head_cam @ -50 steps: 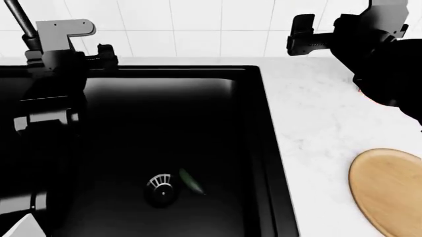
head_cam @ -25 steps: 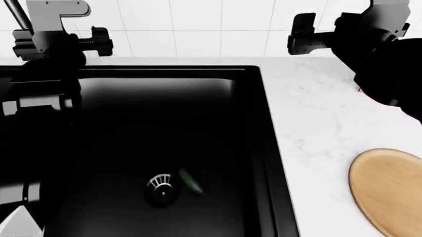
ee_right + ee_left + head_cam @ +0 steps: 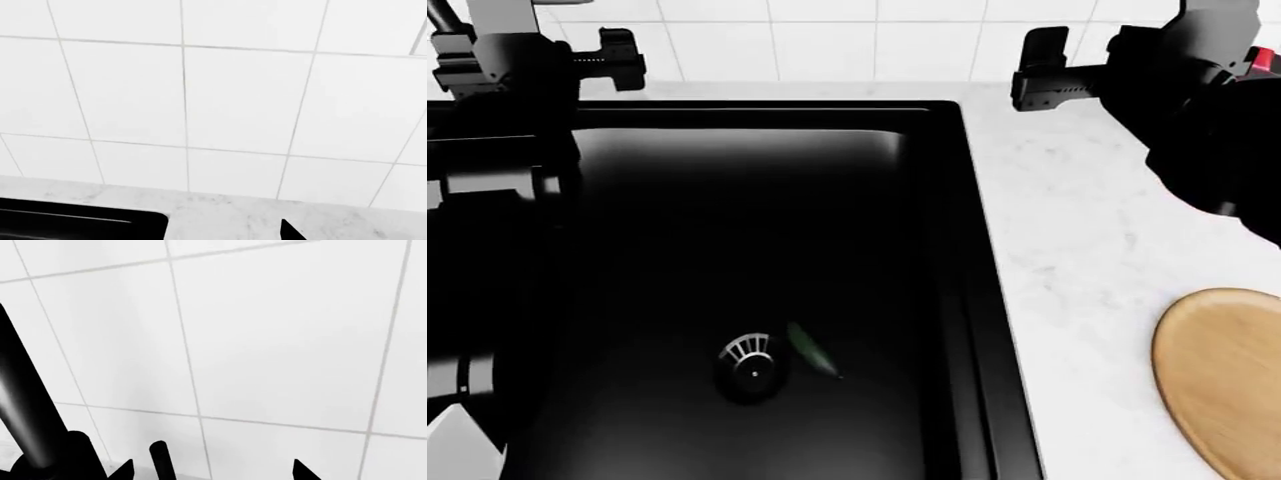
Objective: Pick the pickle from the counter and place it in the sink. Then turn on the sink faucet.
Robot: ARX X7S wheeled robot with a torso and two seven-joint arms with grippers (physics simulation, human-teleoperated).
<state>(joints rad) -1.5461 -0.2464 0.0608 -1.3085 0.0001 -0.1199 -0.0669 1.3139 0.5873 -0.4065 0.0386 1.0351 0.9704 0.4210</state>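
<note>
The dark green pickle (image 3: 814,352) lies on the floor of the black sink (image 3: 948,250), just right of the silver drain strainer (image 3: 751,365). My left gripper (image 3: 627,57) is open at the sink's back left corner, close to the black faucet (image 3: 441,15). In the left wrist view the faucet tube (image 3: 27,405) rises beside the gripper (image 3: 213,472). A slim black lever (image 3: 160,460) stands between the spread fingertips, near one of them. My right gripper (image 3: 1038,70) is open and empty above the white counter (image 3: 1081,230) at the back.
A round wooden board (image 3: 1228,380) lies at the counter's right edge. White wall tiles (image 3: 233,100) stand directly behind both grippers. The right wrist view shows the sink's back corner (image 3: 80,222) and the counter strip (image 3: 227,217) behind it.
My left gripper has moved back and to the left toward the faucet. The head view has shifted a little. The right arm and the pickle have not moved.
</note>
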